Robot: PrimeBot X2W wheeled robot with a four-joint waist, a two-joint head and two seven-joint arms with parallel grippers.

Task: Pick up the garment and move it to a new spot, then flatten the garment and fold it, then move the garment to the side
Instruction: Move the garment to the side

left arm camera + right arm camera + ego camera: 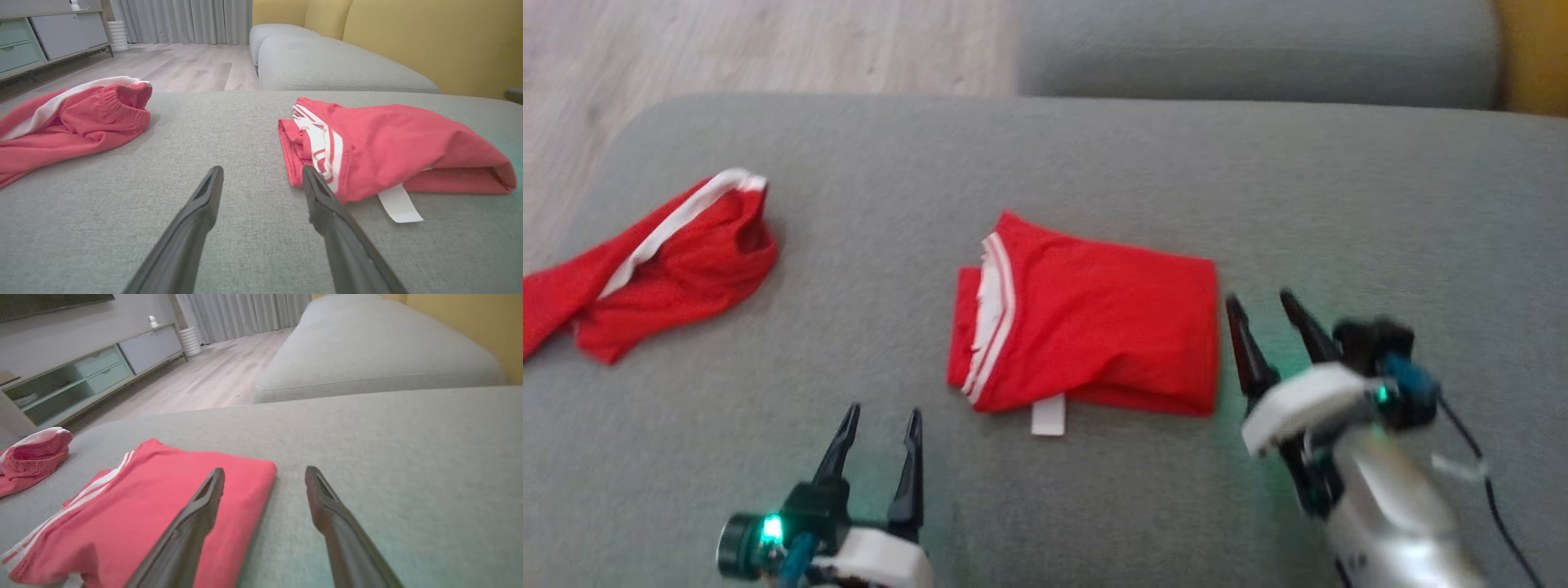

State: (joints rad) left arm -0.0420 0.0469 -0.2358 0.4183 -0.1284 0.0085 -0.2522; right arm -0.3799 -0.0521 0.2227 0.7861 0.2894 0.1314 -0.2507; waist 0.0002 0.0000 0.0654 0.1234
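The folded red garment [1094,327] lies near the middle of the grey cushion [1094,163], with its striped, layered end [992,318] turned to the robot's left and its closed fold to the right. A white label [1048,416] sticks out from under the near edge. The right arm's jaws are spread wide and hold nothing; their dark fingers [1245,351] are seen just beside the closed fold, though whether it is touched cannot be told. The left arm's jaws are also wide and empty, and are placed near the garment's near-left corner but apart from it. The fold appears finished, so the shift to the side is judged to be what remains, and there the fold is at risk. If only the top layer is pinched, the lower layers may be left behind and the stack pulled open. If the garment is dragged rather than lifted, it may be bunched by the cushion's rough weave. The layered end may be splayed if it is gripped unevenly. A second, crumpled red garment [678,261] lies well to the left, and the two could be tangled if the folded one is set down there.
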